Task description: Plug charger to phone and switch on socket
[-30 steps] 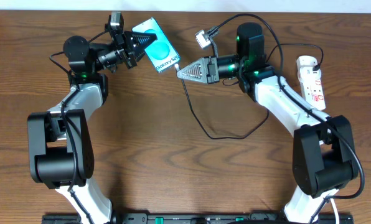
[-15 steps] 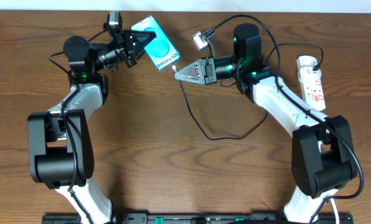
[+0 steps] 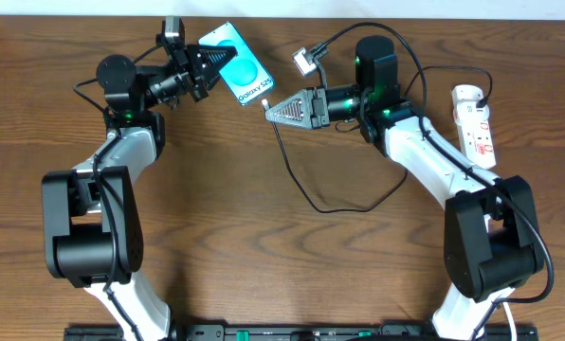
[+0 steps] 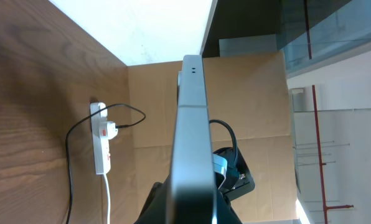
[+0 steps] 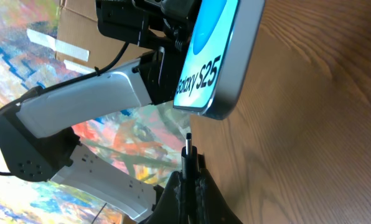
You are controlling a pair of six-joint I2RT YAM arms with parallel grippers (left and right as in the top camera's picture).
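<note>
Left jaws are clamped on the phone (image 3: pixel 238 68), gripping the end away from the "Galaxy S25" text. The phone is up off the counter (image 3: pixel 264 265) and tilted, teal screen facing up in the overhead view. The text end sticks out of the left jaws toward the right jaws. From the left wrist camera you only get the phone edge-on (image 4: pixel 192 143), a thin grey slab running straight out from between the jaws.

Right jaws are closed tight on the charger (image 3: pixel 306 194) right near its end, so only the little plug tip (image 5: pixel 188 142) pokes out in front of them. In the right wrist view that tip sits just below the rounded bottom edge of the phone (image 5: pixel 220 56), very close but with a small gap, so not in the port. Can't make out the port itself from here.

The rest of the cable drops out of the right jaws, loops across the counter below them and curls back up toward the right arm (image 3: pixel 425 156).

The socket (image 3: pixel 475 123) lies flat on the counter well behind the right jaws, past that arm, and far from the left jaws. It also shows in the left wrist view (image 4: pixel 100 140), off to one side of the phone, with its white cord (image 4: pixel 108 199) trailing away. A white plug with a black cable is plugged into it.
</note>
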